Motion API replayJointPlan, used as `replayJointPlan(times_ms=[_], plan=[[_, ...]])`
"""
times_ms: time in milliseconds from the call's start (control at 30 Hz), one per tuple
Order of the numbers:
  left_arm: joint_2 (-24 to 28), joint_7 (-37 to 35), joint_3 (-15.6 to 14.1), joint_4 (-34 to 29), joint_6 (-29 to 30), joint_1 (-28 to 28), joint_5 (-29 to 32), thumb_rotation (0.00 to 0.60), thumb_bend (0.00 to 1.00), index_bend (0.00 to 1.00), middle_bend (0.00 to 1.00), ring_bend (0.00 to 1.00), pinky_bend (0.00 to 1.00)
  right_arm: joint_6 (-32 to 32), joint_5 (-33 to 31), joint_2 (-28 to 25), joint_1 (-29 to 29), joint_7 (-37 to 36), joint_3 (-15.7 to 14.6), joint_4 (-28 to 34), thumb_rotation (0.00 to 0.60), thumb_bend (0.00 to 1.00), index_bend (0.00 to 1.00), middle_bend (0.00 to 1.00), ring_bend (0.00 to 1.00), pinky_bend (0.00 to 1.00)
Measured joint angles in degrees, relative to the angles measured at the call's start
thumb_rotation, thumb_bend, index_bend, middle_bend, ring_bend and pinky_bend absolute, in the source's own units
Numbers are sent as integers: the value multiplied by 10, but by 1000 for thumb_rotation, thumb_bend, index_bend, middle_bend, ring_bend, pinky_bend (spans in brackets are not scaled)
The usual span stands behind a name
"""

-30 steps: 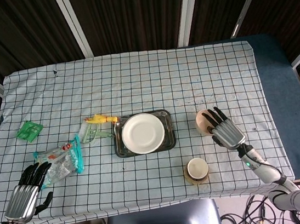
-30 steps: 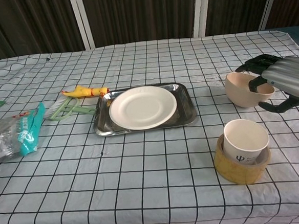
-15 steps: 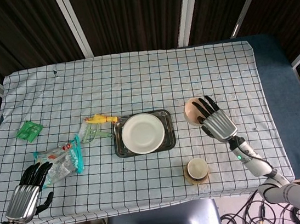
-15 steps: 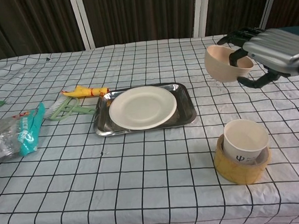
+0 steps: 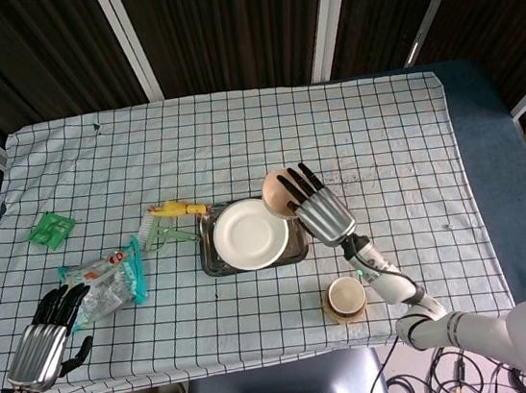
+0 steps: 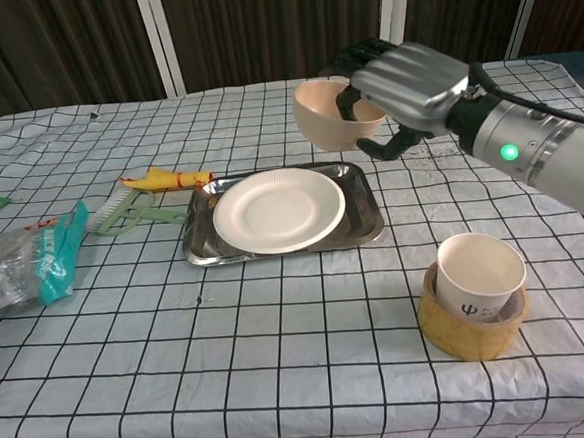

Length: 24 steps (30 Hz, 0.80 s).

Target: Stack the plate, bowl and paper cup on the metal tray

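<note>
Bowl [image 6: 327,116] hangs gripped in the right hand [image 6: 403,83] above the metal tray [image 6: 201,235] at the plate's [image 6: 279,210] two o'clock, while the left hand [image 5: 46,333] rests empty, fingers apart.

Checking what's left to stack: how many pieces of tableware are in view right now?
3. The plate lies on the metal tray; the bowl is held above the tray's far right corner by the right hand; the paper cup stands in a tape roll.
</note>
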<state>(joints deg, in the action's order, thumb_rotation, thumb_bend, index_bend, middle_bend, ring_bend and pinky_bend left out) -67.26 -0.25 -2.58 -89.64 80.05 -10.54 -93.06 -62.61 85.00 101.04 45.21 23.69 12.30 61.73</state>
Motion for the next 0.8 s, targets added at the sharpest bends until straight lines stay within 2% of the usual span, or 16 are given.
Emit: replayJointPlan(times_ms=[133,333,800], plan=[[2,-4,0,0,0,0,0,600,406,0,80,25,86,22,-31,57,30,59,18,-4,600,385,631,78,0,0],[4,-7,-1,0,4,1,-2,600,406,0,79,25,86,37,-57,108,56,100,28,-35,600,384,631,78,0,0],[6,-12,-2,2,7,2,-5,600,407,0,79,25,86,52,-71,151,69,158,7,-81,600,385,613,78,0,0]])
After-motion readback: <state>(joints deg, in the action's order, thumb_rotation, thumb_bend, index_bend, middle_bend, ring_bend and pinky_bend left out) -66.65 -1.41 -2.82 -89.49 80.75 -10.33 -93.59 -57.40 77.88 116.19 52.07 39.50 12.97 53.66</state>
